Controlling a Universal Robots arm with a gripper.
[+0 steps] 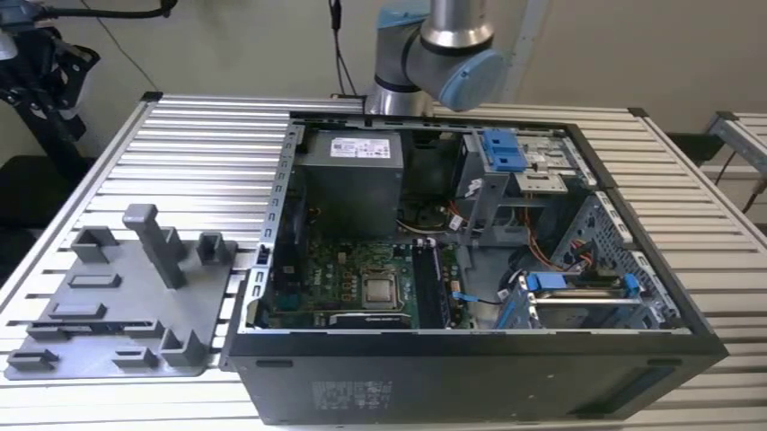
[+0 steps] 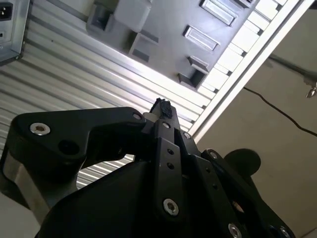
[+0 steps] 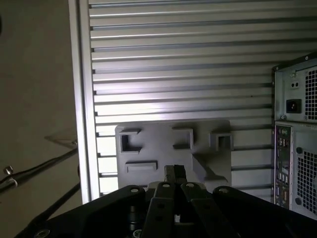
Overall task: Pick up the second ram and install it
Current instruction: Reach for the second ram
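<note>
A long, thin dark stick that looks like the second ram [image 1: 99, 324] lies flat near the front edge of the grey tray [image 1: 132, 310], at the exterior view's left. My gripper [image 3: 174, 171] hangs high above that tray [image 3: 163, 148]. Its black fingertips [image 2: 163, 107] meet with nothing between them. In the first wrist view the gripper's body covers the part of the tray beneath it. The open computer case [image 1: 480, 350] holds the green motherboard [image 1: 341, 269] with its long black sockets [image 1: 429, 285].
Grey blocks and a tall post [image 1: 154, 242] stand up from the tray. The ribbed metal table [image 1: 204, 144] ends close beside the tray [image 3: 81, 124]. The arm's joint [image 1: 450, 49] rises behind the case. A power supply [image 1: 350, 180] and blue drive brackets [image 1: 504, 151] fill the case.
</note>
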